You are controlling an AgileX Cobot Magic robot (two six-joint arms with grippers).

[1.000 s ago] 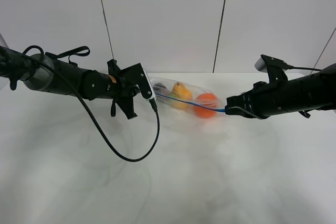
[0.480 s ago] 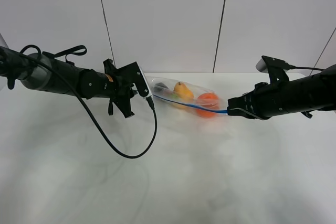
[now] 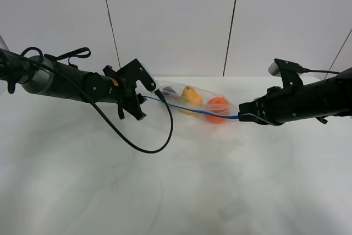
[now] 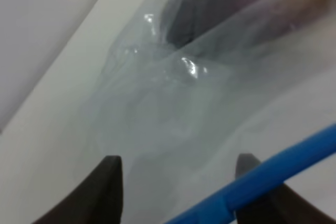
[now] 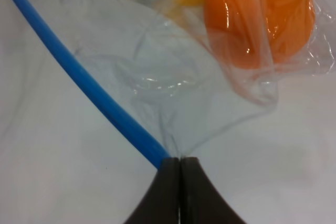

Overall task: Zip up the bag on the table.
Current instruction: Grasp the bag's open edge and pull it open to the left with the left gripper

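Exterior high view: one bag [image 3: 193,98] lies on the table [image 3: 176,191] just above the middle of the frame, stretched between two black arms. Through its clear plastic I count at least four things: one yellow fruit [image 3: 191,95] with a small green thing beside it, one orange [image 3: 218,106] to its right, and one dark eggplant [image 4: 226,9], plain only in the left wrist view. One blue zipper strip [image 3: 198,110] runs along the bag's lower edge. One black cable [image 3: 144,148] hangs in a loop from the left arm to below the bag's left end.

The left arm reaches in almost level from the left edge. The left gripper [image 3: 148,102] sits at the bag's left end with its two fingers [image 4: 110,182] spread well apart; the strip crosses in front of one of them and neither clamps it.

The right arm comes in from the right edge, sloping slightly down toward the centre. The right gripper [image 3: 240,116] has its fingers pressed tight together, pinching the bag's right corner where the strip [image 5: 79,77] ends, just beside the orange [image 5: 257,19].
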